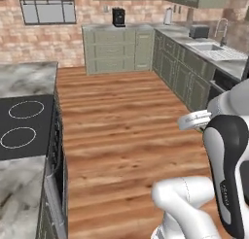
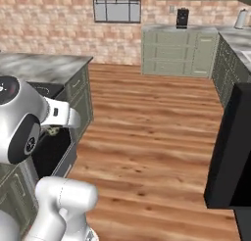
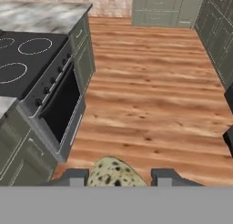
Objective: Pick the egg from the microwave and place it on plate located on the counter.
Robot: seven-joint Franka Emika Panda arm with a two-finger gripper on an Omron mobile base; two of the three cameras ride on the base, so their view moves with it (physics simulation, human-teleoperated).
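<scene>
A mottled olive-tan egg [image 3: 113,173] sits between my two dark finger tips, and my gripper [image 3: 117,175] is shut on it above the wooden floor. From the right base view the egg [image 2: 53,131] peeks out under the white hand, in front of the oven. In the left base view the gripper [image 1: 200,126] is beside the arm's dark elbow. The marbled counter [image 3: 41,16] runs along the left, beyond the cooktop. A big black door [image 2: 230,147], which looks like the microwave's, hangs at the right edge; the cavity is out of view. The plate is out of view.
A black cooktop [image 1: 24,126] with white rings is set in the counter on the left, with an oven [image 3: 61,104] below it. Open wooden floor [image 3: 150,82] stretches ahead. Pale green cabinets [image 1: 116,48] line the back wall, and a sink [image 1: 209,47] sits at the right.
</scene>
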